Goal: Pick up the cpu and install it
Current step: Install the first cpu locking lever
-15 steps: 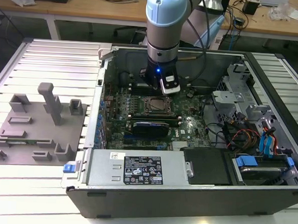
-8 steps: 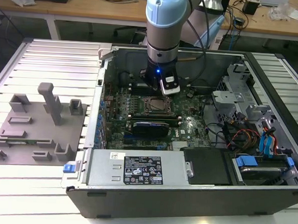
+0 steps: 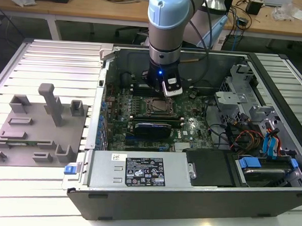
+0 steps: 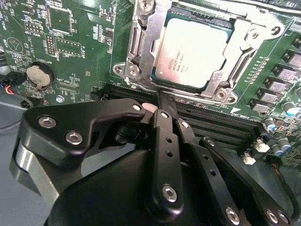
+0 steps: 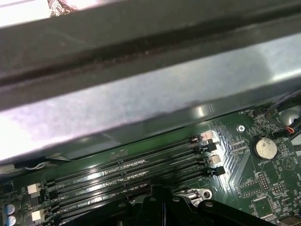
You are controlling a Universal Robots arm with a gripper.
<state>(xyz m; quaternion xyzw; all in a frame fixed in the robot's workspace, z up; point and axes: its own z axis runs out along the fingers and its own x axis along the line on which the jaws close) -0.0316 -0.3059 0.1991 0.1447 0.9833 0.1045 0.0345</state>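
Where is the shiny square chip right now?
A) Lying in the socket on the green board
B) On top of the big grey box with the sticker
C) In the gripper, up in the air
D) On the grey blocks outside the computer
A: in the second wrist view the cpu lies flat inside the metal socket frame on the green board, beyond the gripper, which holds nothing.

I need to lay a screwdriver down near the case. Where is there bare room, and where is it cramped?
Free: the ribbed table behind the grey fixture blocks, and the strip in front of the computer case. Crowded: the motherboard around the cpu, where the end effector hangs, and the cable bay.
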